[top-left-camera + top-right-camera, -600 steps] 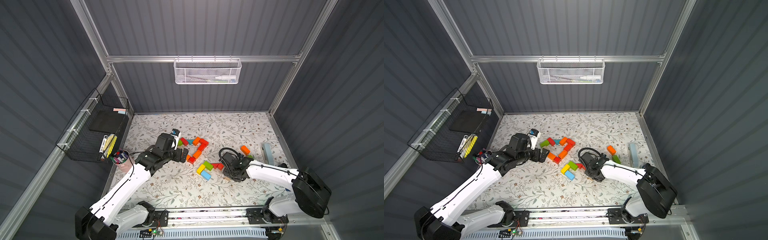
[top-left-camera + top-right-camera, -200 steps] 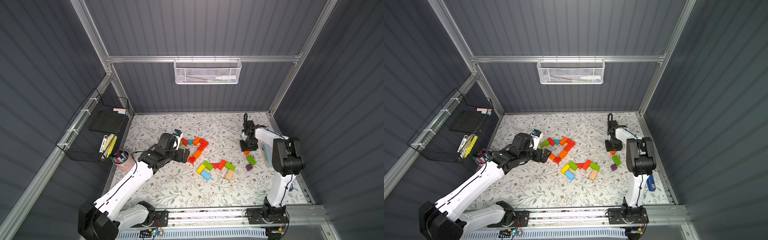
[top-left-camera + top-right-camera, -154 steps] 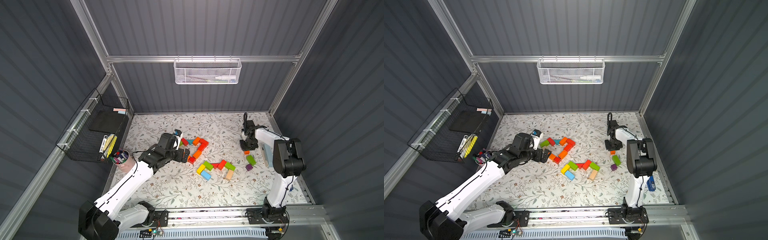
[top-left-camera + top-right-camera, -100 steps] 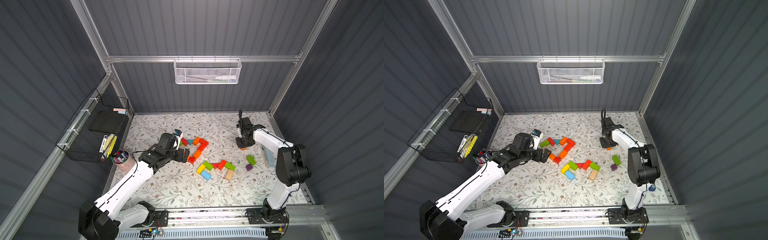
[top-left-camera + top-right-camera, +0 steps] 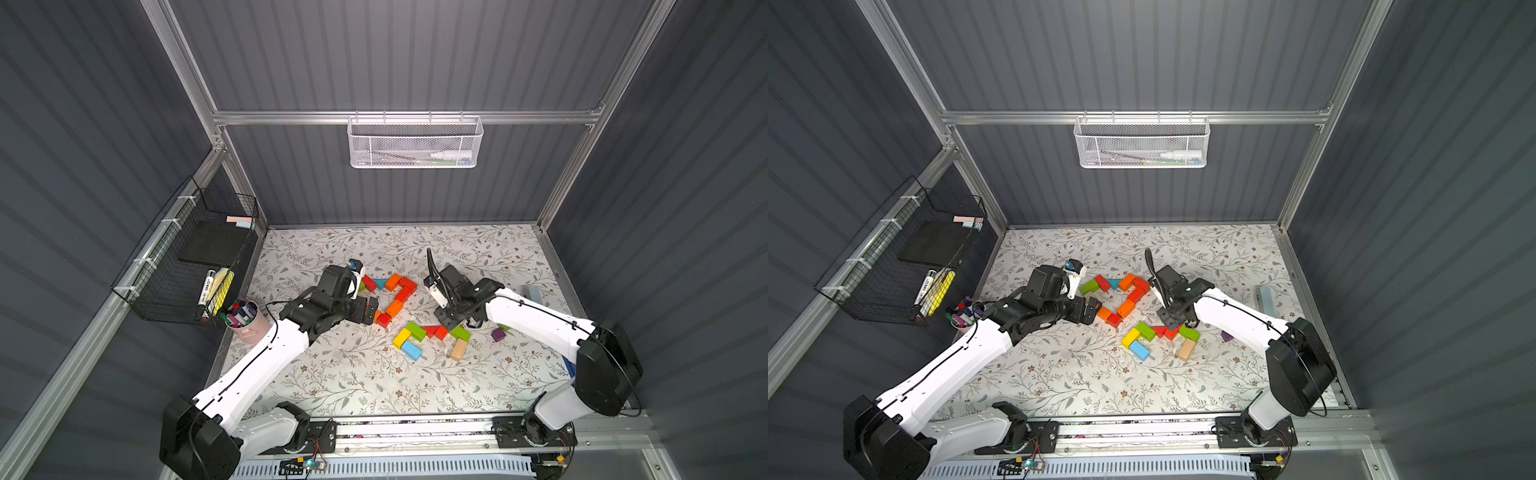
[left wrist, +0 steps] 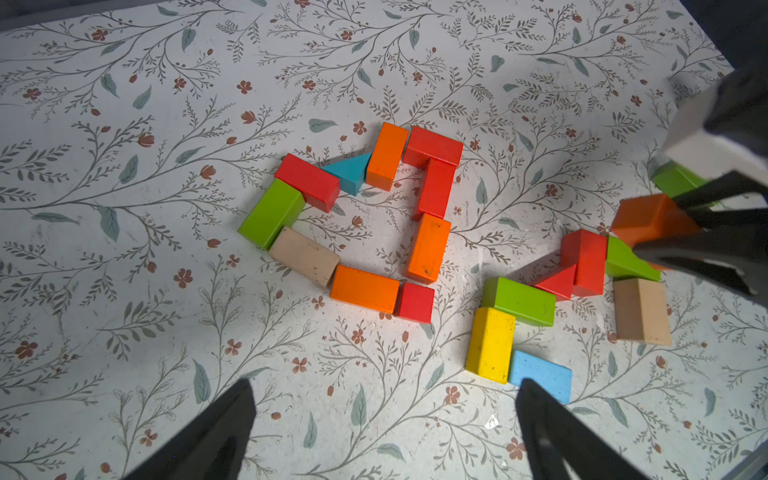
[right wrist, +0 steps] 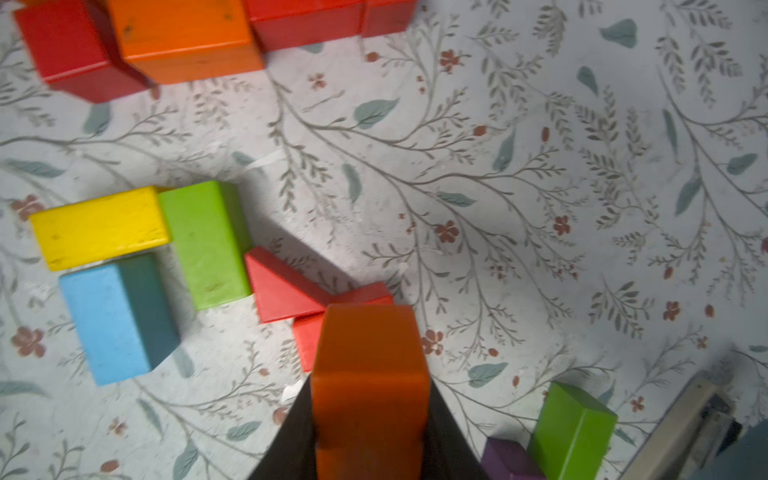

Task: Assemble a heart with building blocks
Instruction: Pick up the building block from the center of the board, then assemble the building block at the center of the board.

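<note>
Brought over from nearby: orange wooden block (image 7: 370, 365), gripped tight in right tool (image 5: 1173, 321), now just above red wooden wedge (image 7: 278, 286). Next, probably setting down into heart. Left tool (image 6: 382, 432) spread wide, empty.

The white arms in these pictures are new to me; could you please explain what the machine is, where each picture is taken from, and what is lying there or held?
This is a robot with a left arm and a right arm, each ending in a two-fingered gripper. Both top views look down from two overhead cameras; the other two come from cameras on the wrists. On the flowered table lie building blocks: a ring of red, orange, green, tan and teal pieces, and beside it a looser group with a yellow brick and a blue brick. The left gripper stands open and empty near the ring. The right gripper is shut on an orange block, held over the looser group by a red wedge.
</note>
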`<action>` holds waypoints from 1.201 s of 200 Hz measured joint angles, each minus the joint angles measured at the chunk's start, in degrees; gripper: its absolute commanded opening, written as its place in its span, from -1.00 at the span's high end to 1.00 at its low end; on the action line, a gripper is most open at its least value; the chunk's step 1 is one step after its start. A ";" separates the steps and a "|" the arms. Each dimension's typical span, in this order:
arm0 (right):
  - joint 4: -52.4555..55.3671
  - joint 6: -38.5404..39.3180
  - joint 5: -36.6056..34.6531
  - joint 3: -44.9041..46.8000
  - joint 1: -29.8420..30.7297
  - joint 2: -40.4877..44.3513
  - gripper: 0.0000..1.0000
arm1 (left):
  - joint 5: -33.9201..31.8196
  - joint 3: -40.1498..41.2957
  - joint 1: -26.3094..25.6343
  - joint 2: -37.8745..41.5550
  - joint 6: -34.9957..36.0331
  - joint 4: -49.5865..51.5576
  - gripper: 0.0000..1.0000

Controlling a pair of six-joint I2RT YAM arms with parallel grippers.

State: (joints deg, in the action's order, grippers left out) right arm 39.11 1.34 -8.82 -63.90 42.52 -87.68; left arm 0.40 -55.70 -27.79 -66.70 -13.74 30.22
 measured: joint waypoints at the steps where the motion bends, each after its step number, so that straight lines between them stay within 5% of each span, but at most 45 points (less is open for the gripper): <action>1: 0.02 0.00 0.04 0.07 0.13 0.09 0.58 | 0.00 0.00 0.00 0.00 0.00 0.02 -0.98; 76: 2.45 -0.46 2.01 4.04 8.44 1.49 0.55 | 8.31 3.48 0.11 -2.19 -2.49 -0.50 -0.98; 120: 2.71 -0.94 2.67 6.60 11.08 -0.04 0.54 | 15.37 7.04 0.11 -7.65 -6.58 -4.55 -0.47; 170: 1.97 -1.55 3.50 6.99 13.33 -3.39 0.53 | 20.17 9.38 0.11 -13.62 -11.15 -9.70 -0.16; 240: 1.05 -2.60 3.74 6.69 15.78 -7.30 0.46 | 23.10 13.62 0.11 -15.52 -14.10 -16.94 -0.07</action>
State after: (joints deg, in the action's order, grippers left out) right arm 40.16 -1.26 -5.08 -57.21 58.30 -94.98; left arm 23.51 -42.09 -27.68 -82.21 -27.83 13.28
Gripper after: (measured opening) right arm 0.314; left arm 0.542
